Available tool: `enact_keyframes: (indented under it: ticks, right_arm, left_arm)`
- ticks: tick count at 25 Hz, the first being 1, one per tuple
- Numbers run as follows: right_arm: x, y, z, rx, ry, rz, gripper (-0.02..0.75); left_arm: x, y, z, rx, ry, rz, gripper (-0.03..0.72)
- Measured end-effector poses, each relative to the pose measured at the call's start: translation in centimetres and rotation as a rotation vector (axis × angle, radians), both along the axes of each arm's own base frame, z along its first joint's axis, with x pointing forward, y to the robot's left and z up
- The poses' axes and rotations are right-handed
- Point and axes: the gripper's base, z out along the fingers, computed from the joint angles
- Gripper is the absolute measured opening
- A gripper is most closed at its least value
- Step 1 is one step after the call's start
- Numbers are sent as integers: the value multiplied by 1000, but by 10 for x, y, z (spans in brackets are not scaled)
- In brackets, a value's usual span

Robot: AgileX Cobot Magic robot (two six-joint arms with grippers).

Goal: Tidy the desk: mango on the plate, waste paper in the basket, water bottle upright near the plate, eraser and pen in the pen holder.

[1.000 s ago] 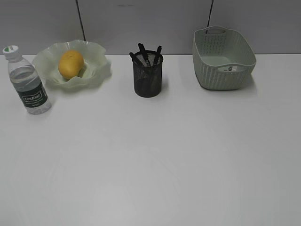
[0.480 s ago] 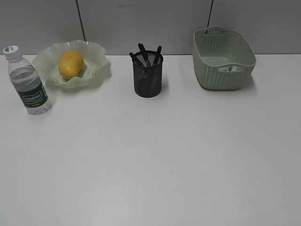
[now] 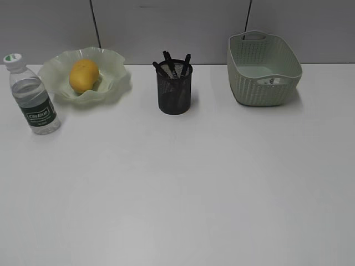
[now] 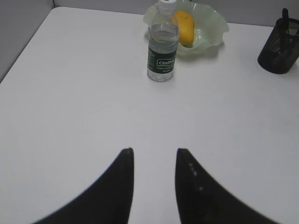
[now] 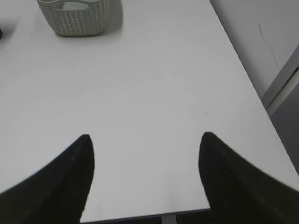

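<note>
Both your hands, left hand [image 4: 154,161] and right hand [image 5: 145,142], stand apart and empty; swing out carelessly and you topple the upright water bottle [image 3: 32,100] beside the plate [image 3: 113,77].

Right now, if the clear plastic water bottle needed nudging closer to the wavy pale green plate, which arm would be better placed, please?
Probably the left. The left gripper is partly closed, empty and faces the upright water bottle beside the plate. The right gripper overlooks the woven basket side.
</note>
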Motion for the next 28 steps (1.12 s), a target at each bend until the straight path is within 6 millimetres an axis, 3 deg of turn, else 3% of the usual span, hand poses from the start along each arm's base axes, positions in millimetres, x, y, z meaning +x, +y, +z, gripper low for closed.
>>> enact_keyframes:
  ticks: [28]
  right_arm:
    - [0, 0, 0, 0, 0, 0, 552]
  left_arm:
    - [0, 0, 0, -1, 0, -2, 237]
